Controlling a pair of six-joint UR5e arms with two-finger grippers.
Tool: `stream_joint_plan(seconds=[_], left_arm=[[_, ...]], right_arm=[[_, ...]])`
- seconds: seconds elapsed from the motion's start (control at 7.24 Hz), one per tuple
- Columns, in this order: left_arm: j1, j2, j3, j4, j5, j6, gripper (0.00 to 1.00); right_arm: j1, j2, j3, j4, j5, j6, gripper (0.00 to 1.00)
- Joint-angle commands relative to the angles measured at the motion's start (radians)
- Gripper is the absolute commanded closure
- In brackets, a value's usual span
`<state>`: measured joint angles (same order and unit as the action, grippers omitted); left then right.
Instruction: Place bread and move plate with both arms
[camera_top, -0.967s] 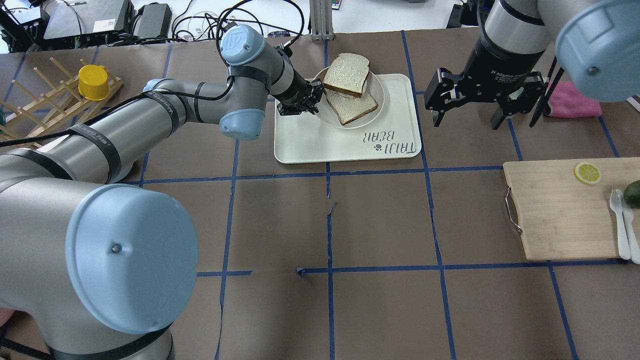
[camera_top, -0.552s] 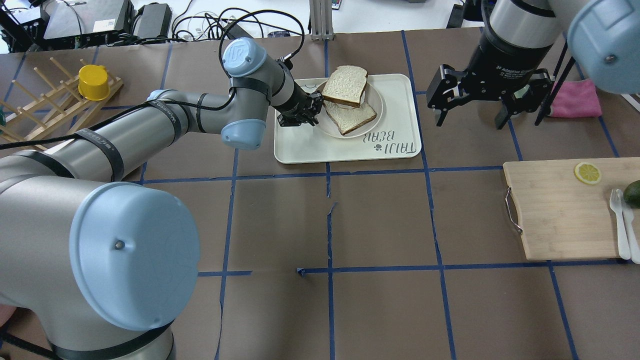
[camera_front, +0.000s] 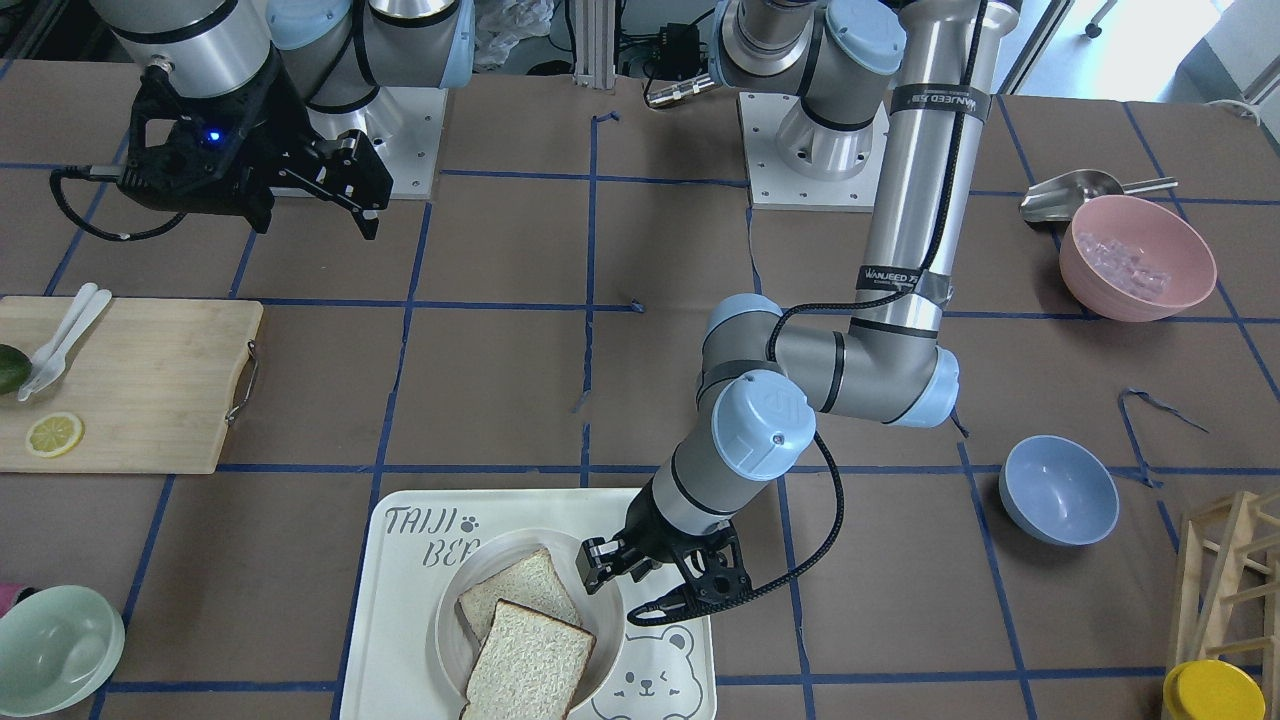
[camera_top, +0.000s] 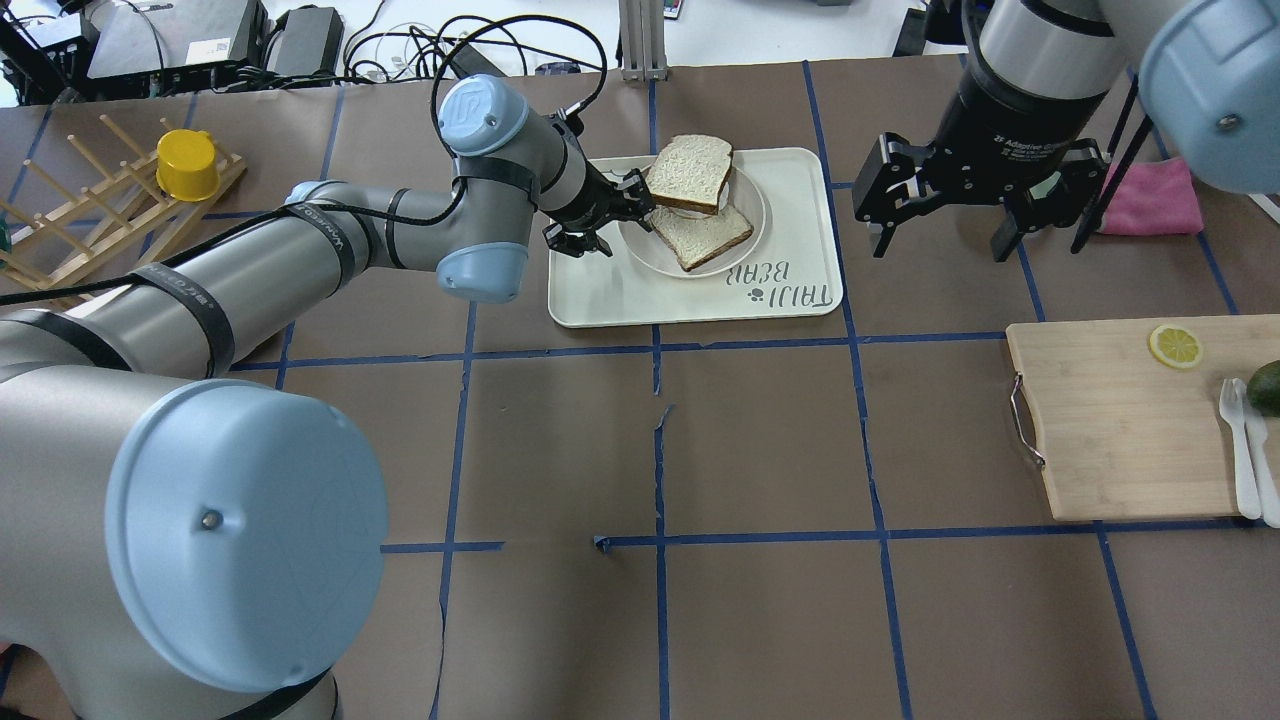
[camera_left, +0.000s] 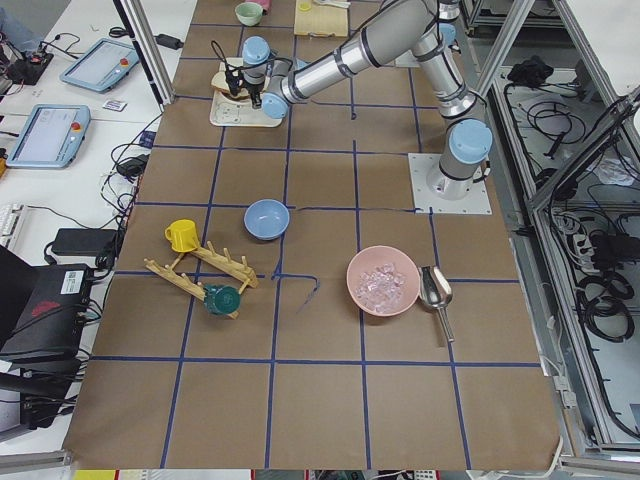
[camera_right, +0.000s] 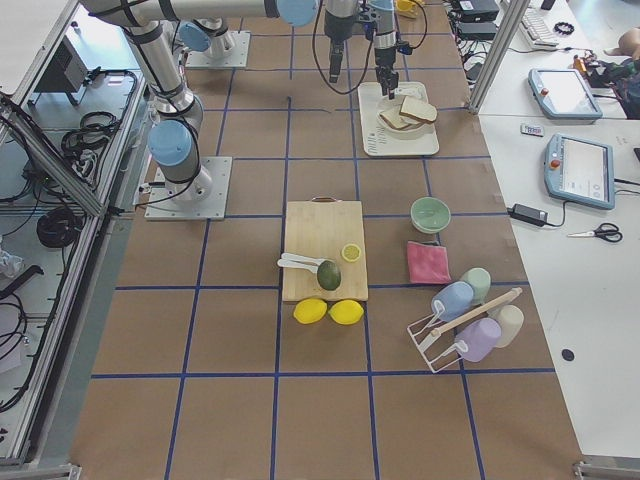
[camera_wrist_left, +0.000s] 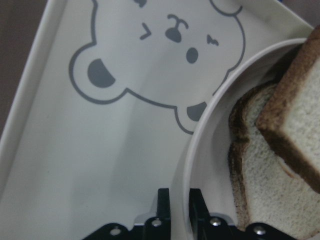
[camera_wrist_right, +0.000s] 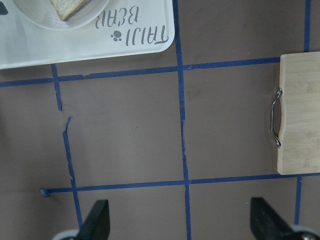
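The cream plate (camera_top: 640, 245) sits on the white bear-printed tray (camera_top: 620, 295). It holds two bread slices, the upper bread slice (camera_top: 690, 172) lying tilted over the lower slice (camera_top: 703, 228). My left gripper (camera_top: 622, 207) is opening at the plate's left rim. In the left wrist view the rim (camera_wrist_left: 200, 140) runs between the two fingers (camera_wrist_left: 162, 200). In the front view the plate (camera_front: 445, 640), the bread (camera_front: 527, 670) and the left gripper (camera_front: 612, 585) show at the bottom. My right gripper (camera_top: 940, 235) is open and empty above the table, right of the tray; it also shows in the right wrist view (camera_wrist_right: 181, 222).
A wooden cutting board (camera_top: 1120, 420) with a lemon slice, an avocado and white utensils lies at the right. A pink cloth (camera_top: 1150, 195) lies behind the right gripper. A dish rack with a yellow cup (camera_top: 187, 165) stands far left. Blue (camera_front: 1058, 490), pink (camera_front: 1137, 257) and green (camera_front: 55, 635) bowls stand around.
The left wrist has turned and shifted slightly while letting go of the plate's rim; the plate with the bread now looks smaller and lower. The right gripper has risen slightly, still open.
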<state>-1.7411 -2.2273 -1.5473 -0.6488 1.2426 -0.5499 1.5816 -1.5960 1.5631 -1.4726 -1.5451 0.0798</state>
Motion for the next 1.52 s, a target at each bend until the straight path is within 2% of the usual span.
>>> stream_joint_plan(seconds=[0.0, 0.14, 0.41, 0.55, 0.69, 0.83, 0.97, 1.1, 1.38], left_arm=[[0.017, 0.096, 0.01, -0.108, 0.023, 0.132, 0.04], [0.037, 0.159, 0.024, -0.188, 0.078, 0.187, 0.01], [0.049, 0.283, 0.039, -0.354, 0.257, 0.401, 0.0], [0.057, 0.352, 0.041, -0.479, 0.27, 0.438, 0.0], [0.063, 0.418, 0.039, -0.596, 0.36, 0.49, 0.0], [0.075, 0.505, 0.044, -0.708, 0.397, 0.546, 0.0], [0.098, 0.599, 0.041, -0.856, 0.397, 0.545, 0.0], [0.115, 0.642, 0.026, -0.871, 0.393, 0.547, 0.0], [0.161, 0.652, 0.0, -0.867, 0.387, 0.533, 0.0]], right_arm=[[-0.002, -0.007, 0.002, 0.041, -0.023, -0.005, 0.0], [-0.002, -0.009, 0.0, 0.044, -0.023, -0.005, 0.0], [-0.002, -0.013, -0.003, 0.044, -0.015, -0.005, 0.0], [-0.003, -0.018, -0.002, 0.044, -0.016, -0.005, 0.0], [-0.003, -0.024, -0.003, 0.046, -0.013, -0.005, 0.0], [-0.003, -0.024, -0.003, 0.046, -0.012, -0.005, 0.0], [-0.008, -0.022, -0.002, 0.044, -0.015, -0.005, 0.0], [-0.011, -0.022, -0.003, 0.04, -0.013, -0.005, 0.0], [-0.011, -0.024, -0.008, 0.044, -0.021, -0.005, 0.0]])
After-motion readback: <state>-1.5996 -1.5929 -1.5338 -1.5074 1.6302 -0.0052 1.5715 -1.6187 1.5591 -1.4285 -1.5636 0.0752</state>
